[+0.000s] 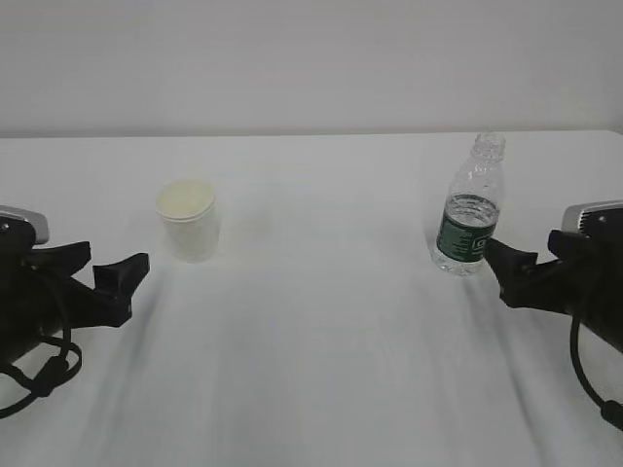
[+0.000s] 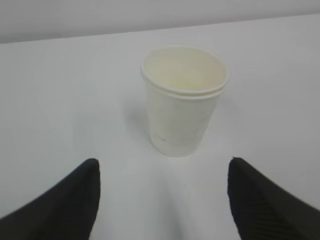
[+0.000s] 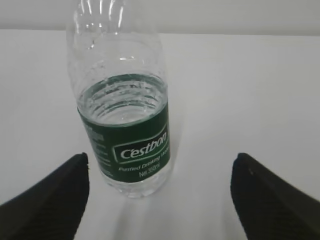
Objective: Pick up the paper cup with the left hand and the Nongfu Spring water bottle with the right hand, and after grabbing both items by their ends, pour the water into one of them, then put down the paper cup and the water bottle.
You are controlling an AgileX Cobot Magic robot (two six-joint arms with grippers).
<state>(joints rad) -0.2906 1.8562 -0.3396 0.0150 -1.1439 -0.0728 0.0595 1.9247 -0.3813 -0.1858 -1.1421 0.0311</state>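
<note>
The water bottle [image 3: 122,125] is showing a dark green label [image 3: 131,147] carrying white lettering reading "Cestbon", with smaller lines beneath, one seeming to read "Net:350ml"; the fine print at the label's left edge is staying illegible.

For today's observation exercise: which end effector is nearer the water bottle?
Right. The right end effector sits just beside the water bottle, open, not gripping. The left end effector is across the table, near the paper cup.
</note>
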